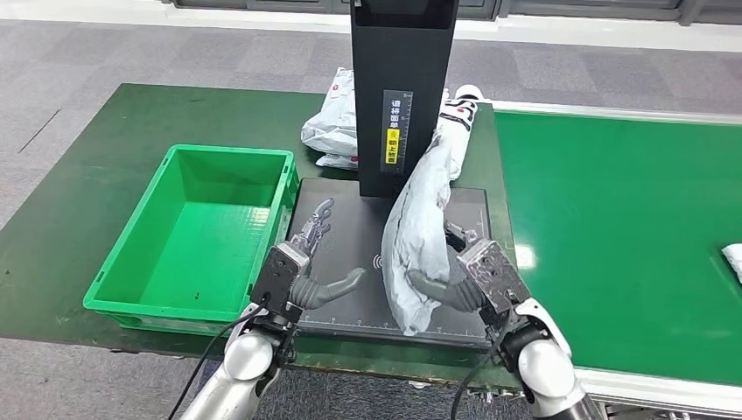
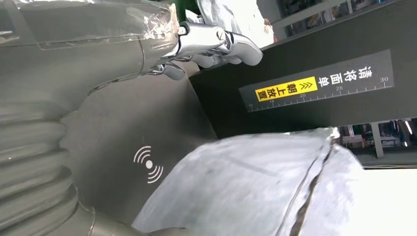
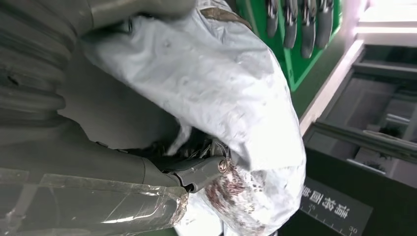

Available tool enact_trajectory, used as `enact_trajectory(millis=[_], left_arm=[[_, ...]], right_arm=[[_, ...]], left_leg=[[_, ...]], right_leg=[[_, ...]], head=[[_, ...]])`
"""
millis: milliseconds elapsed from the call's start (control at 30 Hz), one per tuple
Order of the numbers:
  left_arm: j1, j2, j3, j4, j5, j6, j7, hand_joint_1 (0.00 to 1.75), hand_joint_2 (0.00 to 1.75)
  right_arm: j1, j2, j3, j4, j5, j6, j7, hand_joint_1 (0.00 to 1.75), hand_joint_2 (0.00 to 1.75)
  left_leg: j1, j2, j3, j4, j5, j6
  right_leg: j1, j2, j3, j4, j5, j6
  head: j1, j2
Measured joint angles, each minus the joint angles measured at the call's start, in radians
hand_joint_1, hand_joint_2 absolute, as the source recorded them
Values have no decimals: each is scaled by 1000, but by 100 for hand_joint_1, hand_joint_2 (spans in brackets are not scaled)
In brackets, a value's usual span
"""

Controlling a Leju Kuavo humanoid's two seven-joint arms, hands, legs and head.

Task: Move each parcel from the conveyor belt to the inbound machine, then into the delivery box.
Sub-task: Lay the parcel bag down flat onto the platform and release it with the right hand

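A grey plastic parcel stands on its edge over the black platform of the inbound machine, leaning toward the machine's black tower. My right hand grips the parcel's lower part, thumb on its near face. The right wrist view shows the crumpled parcel wrapped by the hand. My left hand hovers open over the platform's left side, apart from the parcel. In the left wrist view its fingers are spread beside the parcel and the scan mark.
An empty green delivery box sits left of the platform. Two more parcels lie behind the tower, one white and one with black print. The green conveyor belt runs to the right, with a white parcel at its far edge.
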Motion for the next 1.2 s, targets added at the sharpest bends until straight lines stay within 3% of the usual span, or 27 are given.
enact_trajectory(millis=[700, 800, 933, 1067, 1200], left_arm=[[15, 2, 0, -18, -27, -1, -1, 0, 175], [15, 1, 0, -18, -35, -5, 0, 0, 175], [15, 1, 0, -18, -43, -7, 5, 0, 175], [17, 1, 1, -24, -54, -6, 15, 0, 175], [17, -2, 1, -29, -64, -10, 32, 0, 175]], right_arm=[[96, 56, -30, -109, -44, 46, -9, 0, 175], [109, 58, -38, -143, 24, 22, 12, 0, 175], [109, 58, -73, -162, 216, -42, 98, 0, 175], [71, 58, -151, -122, 412, -106, 198, 0, 0], [10, 54, -231, -29, 605, -155, 292, 0, 0]], left_leg=[[0, 1, 0, 0, 0, 0], [0, 1, 0, 0, 0, 0], [0, 1, 0, 0, 0, 0], [0, 1, 0, 0, 0, 0], [0, 1, 1, 0, 1, 1]], right_leg=[[0, 0, 0, 0, 0, 0], [0, 0, 0, 0, 0, 0], [0, 1, 0, 0, 0, 0], [0, 1, 0, 0, 1, 1], [0, 1, 0, 0, 2, 1]], head=[[0, 0], [0, 0], [0, 0], [0, 0], [0, 0]])
